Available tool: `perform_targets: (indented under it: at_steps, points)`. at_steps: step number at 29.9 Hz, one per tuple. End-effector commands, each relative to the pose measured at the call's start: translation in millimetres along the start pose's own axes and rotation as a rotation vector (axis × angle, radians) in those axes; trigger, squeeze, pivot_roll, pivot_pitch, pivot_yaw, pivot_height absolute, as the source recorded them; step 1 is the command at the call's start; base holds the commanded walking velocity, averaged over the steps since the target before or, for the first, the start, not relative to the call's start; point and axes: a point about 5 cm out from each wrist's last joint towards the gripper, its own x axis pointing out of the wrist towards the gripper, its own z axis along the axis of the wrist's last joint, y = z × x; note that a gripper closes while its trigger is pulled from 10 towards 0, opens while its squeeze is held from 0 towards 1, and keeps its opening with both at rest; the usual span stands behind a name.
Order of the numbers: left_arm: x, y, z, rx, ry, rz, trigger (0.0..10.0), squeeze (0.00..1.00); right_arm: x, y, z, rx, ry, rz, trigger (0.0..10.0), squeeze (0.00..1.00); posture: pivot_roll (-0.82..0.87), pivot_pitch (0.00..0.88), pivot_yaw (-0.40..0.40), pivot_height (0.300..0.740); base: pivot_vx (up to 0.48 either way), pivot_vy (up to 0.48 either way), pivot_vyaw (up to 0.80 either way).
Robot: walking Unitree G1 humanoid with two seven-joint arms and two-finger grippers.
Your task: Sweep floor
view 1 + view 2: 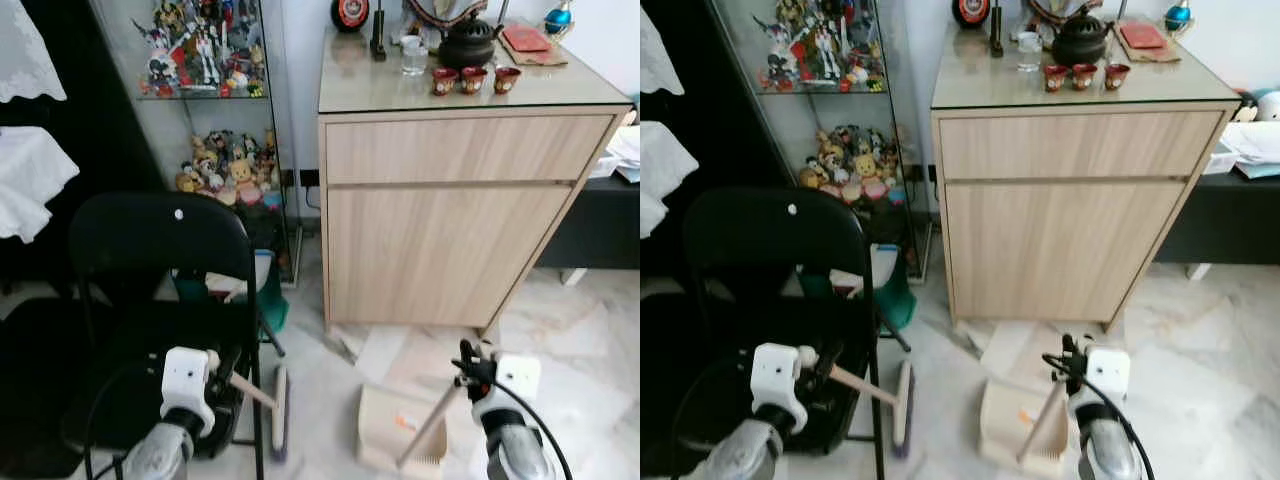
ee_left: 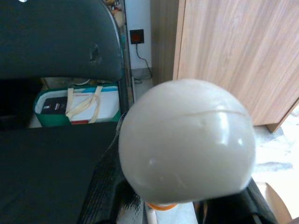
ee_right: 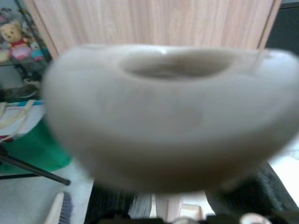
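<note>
My left gripper (image 1: 222,368) is shut on the beige handle of a small broom (image 1: 279,408), right beside the black folding chair (image 1: 150,250). The handle slopes down to the brush head, which rests on the marble floor. In the left wrist view the handle's rounded white end (image 2: 187,140) sits between my black fingers (image 2: 105,196). My right gripper (image 1: 470,372) is shut on the long handle of a beige dustpan (image 1: 398,430). The dustpan stands on the floor before the wooden cabinet (image 1: 450,220). The handle's blurred end (image 3: 173,116) looms close in the right wrist view.
A glass display case (image 1: 215,120) of figurines stands behind the chair, with a green bag (image 1: 265,290) at its foot. Pale patches show on the floor under the cabinet. A low black bench (image 1: 600,225) is at the right. Open marble floor (image 1: 580,340) lies to the right.
</note>
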Motion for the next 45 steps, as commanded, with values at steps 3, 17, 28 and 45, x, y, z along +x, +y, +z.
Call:
perform_targets:
  at_steps: [3, 17, 28, 45]
  points:
    - [-0.6, 1.0, -0.3, 0.024, -0.001, -0.002, 10.0, 0.00, 6.9, 2.2, 13.7, 0.004, -0.058, 0.002, 10.0, 0.00, -0.08, 0.000, 0.039, 0.740, 0.000, -0.322, 0.00]
    - [-0.2, 1.0, -0.8, 0.025, -0.006, -0.007, 10.0, 0.00, 7.1, 2.8, 14.1, -0.007, -0.051, 0.009, 10.0, 0.00, -0.08, 0.000, 0.038, 0.740, 0.000, -0.325, 0.00]
    - [1.1, 0.0, -0.6, 0.023, -0.008, -0.007, 10.0, 0.00, 7.0, 3.7, 13.9, -0.013, -0.044, 0.016, 10.0, 0.00, -0.08, 0.000, 0.032, 0.740, 0.000, -0.325, 0.00]
    - [2.4, 4.0, 1.4, 0.020, -0.013, 0.004, 10.0, 0.00, 9.0, 4.7, 16.9, -0.039, -0.045, 0.036, 10.0, 0.00, -0.07, 0.000, 0.031, 0.740, 0.000, -0.038, 0.13]
